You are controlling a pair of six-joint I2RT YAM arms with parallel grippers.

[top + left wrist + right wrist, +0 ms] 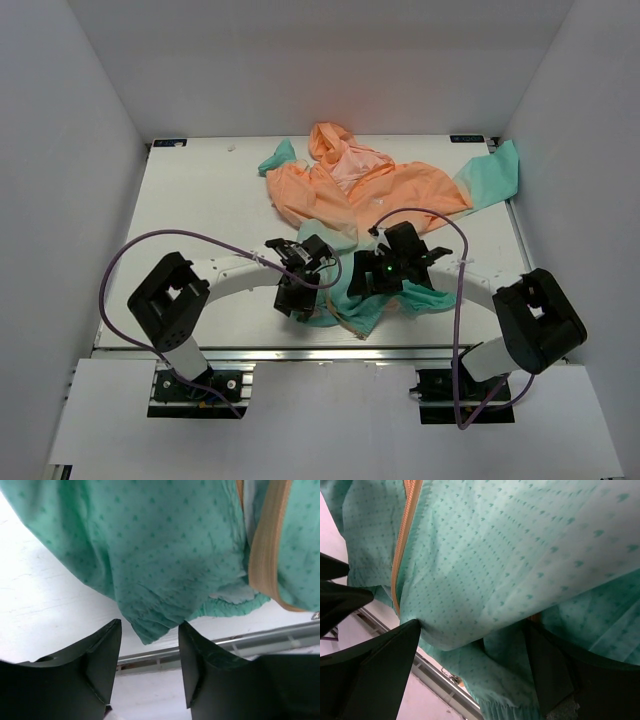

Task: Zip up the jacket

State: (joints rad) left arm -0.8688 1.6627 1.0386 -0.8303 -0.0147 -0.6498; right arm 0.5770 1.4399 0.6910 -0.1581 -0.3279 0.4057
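The left pincer (298, 292) and the right pincer (385, 272), seen from above, crowd together at the near edge of the table (200, 190). Both are over the teal hem of the jacket (370, 190), whose orange hood and chest lie rumpled further back with one sleeve flung out to the right. With the two heads this close, a careless swing could knock one into the other. From the left wrist, that pincer stands spread, and a loose corner of hem hangs between its fingers (107, 650), not pinched. The orange zipper tape (267, 540) runs off to the side, so closing here would catch only thin cloth, which I'd expect to slide out or bunch. From the right wrist, that pincer is spread wide too, with a fat fold of teal fabric bulging between the fingers and the zipper well off towards one side. A squeeze would likely trap slack material instead of the teeth. The hem droops by the metal rail (435, 675). A small glinting bit there may be the slider, though it's too blurred to say, and dragging could snag it.
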